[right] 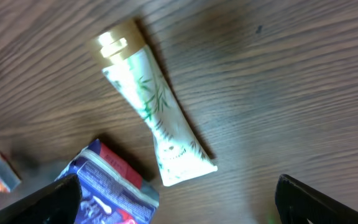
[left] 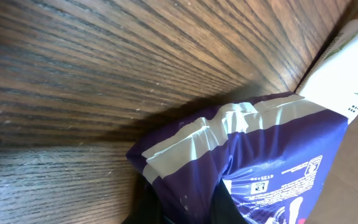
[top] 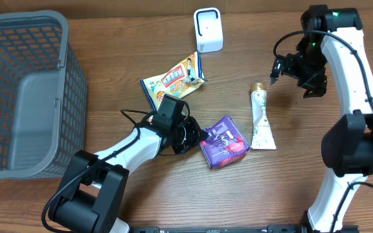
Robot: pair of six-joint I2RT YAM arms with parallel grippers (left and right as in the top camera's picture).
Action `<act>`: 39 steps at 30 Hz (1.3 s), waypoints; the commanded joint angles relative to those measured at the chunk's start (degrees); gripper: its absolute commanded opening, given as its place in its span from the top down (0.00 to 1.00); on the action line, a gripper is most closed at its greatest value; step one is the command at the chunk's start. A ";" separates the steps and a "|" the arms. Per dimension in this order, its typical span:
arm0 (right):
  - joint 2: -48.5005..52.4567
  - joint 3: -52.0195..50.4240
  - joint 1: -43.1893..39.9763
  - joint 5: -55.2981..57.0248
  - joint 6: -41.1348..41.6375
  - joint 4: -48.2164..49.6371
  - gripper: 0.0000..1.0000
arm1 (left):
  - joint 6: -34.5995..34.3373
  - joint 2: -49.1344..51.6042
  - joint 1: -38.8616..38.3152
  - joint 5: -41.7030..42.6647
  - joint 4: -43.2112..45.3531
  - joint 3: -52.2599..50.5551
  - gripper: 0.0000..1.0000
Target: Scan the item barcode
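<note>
My left gripper (top: pixel 197 137) is clenched on the edge of the purple packet (top: pixel 225 144) lying mid-table, right gripper (top: pixel 276 70) spread and empty; presenting it to the white scanner (top: pixel 208 30) remains.

A brown wood-grain tabletop (top: pixel 271 194) fills nearly the whole overhead view, its grain running left to right. The light is even and soft, with short dim shadows lying close under whatever stands on the wood. A paler tan strip (top: pixel 141 5) runs along the top edge of the frame; what it is cannot be told. In both wrist views the same grain runs slantwise.
</note>
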 commanded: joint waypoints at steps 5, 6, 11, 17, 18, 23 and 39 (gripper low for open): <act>-14.82 1.53 8.09 0.28 -9.49 0.50 0.00 | 6.12 -3.30 2.34 -20.65 -24.06 14.53 0.96; -15.50 1.53 10.45 0.33 -10.19 0.74 0.00 | 6.49 -3.30 2.47 -24.06 -25.90 16.20 0.96; -15.85 0.26 26.03 4.00 -11.30 2.69 0.09 | 6.38 -3.02 2.62 -31.36 -26.86 17.09 0.65; -15.85 -2.32 38.80 11.63 -5.88 8.33 0.11 | 8.57 -3.02 5.27 -32.35 -28.41 18.01 0.00; -15.85 -2.32 39.28 11.43 -5.64 8.68 0.11 | 8.63 -3.04 5.90 -32.02 -29.44 18.58 0.00; -15.82 -2.32 39.82 11.50 -5.05 9.57 0.11 | 14.86 -3.06 11.45 -31.89 -39.69 29.11 0.03; -14.97 -26.71 52.63 21.22 -9.64 30.25 0.23 | 18.62 -2.89 22.45 -32.72 -47.98 41.09 0.00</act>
